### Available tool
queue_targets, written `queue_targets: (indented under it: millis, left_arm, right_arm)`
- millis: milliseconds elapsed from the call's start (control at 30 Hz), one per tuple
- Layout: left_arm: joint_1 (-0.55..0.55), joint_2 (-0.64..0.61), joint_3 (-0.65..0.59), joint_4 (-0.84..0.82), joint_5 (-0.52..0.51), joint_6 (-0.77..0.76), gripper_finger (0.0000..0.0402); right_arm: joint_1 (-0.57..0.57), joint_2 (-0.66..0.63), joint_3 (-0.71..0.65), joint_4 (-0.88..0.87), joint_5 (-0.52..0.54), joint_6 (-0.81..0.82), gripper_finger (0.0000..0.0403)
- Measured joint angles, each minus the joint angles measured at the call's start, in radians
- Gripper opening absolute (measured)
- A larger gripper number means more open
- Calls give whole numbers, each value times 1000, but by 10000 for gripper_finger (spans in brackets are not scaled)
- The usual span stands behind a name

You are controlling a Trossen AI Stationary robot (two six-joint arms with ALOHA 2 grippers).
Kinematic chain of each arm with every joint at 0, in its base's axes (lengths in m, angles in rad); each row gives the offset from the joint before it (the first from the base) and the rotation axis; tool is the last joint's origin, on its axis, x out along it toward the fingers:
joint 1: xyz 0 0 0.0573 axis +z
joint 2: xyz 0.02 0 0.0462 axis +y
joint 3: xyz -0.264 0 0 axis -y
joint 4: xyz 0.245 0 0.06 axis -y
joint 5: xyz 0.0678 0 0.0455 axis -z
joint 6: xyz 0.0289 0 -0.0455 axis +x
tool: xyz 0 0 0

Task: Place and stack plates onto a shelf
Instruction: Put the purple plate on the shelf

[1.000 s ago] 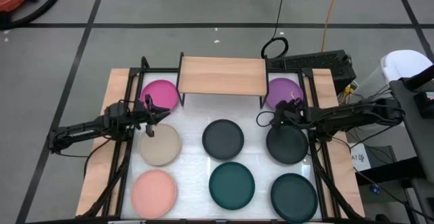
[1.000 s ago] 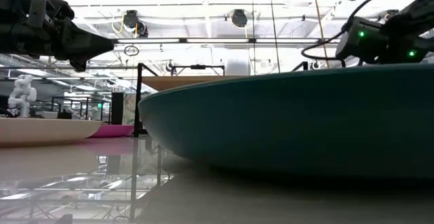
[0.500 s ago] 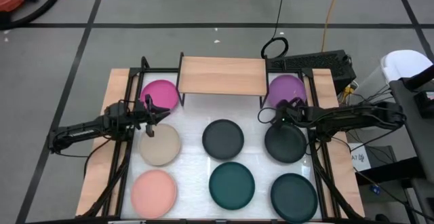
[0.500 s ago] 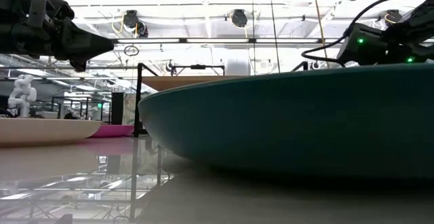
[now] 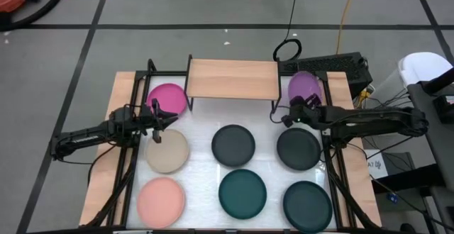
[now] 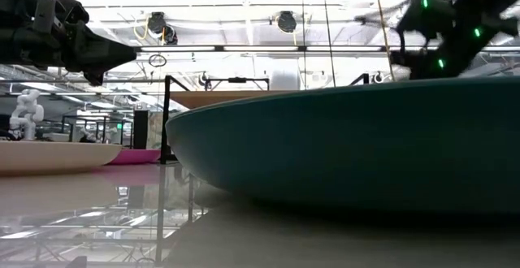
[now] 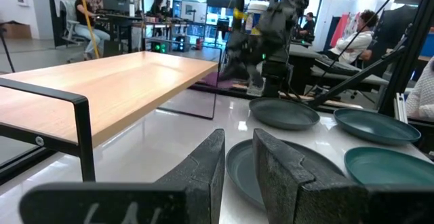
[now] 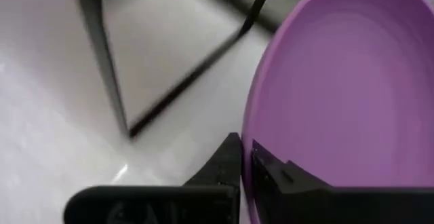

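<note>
The purple plate (image 5: 303, 88) stands tipped at the table's far right, beside the light-wood shelf (image 5: 233, 79); my right gripper (image 5: 293, 112) is shut on it. The magenta plate (image 5: 168, 98), beige plate (image 5: 167, 151), salmon pink plate (image 5: 161, 201), two charcoal plates (image 5: 233, 145) (image 5: 299, 150) and two dark teal plates (image 5: 242, 193) (image 5: 307, 204) lie flat on the white tabletop. My left gripper (image 5: 159, 125) hovers between the magenta and beige plates. Its fingers (image 7: 203, 166) stand a narrow gap apart with nothing between them. My right gripper pinches the purple plate's rim (image 8: 248, 157) between its two fingers, one finger (image 8: 227, 159) under the plate and one (image 8: 274, 176) on its inner face. It comes from the table's right side. The plate is tilted with the held rim raised; whether its far rim rests on the table I cannot tell.
The shelf's thin black legs (image 8: 102, 68) stand close to the purple plate. In the low view a teal plate (image 6: 349, 146) fills the foreground. Black frame rails (image 5: 332, 170) run along both table sides. People sit in the room beyond the table.
My right gripper has shut on the purple plate's rim, then risen and moved toward the table's far edge. The plate, which lay flat, now stands tipped with its held side raised.
</note>
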Motion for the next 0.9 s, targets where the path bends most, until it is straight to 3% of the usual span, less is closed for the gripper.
queue_targets:
  millis: [133,333,400,567,900]
  left_arm:
    - [0,0,0,0,0,0,81]
    - [0,0,0,0,0,0,81]
    - [0,0,0,0,0,0,81]
    - [0,0,0,0,0,0,81]
    - [0,0,0,0,0,0,81]
  right_arm:
    - [0,-32,125,-20,49,-80,0]
    - [10,2,297,154,35,-314,0]
    - [29,42,339,239,-14,-409,0]
    - [85,173,410,414,-249,-588,0]
    - [126,459,479,372,-283,-642,0]
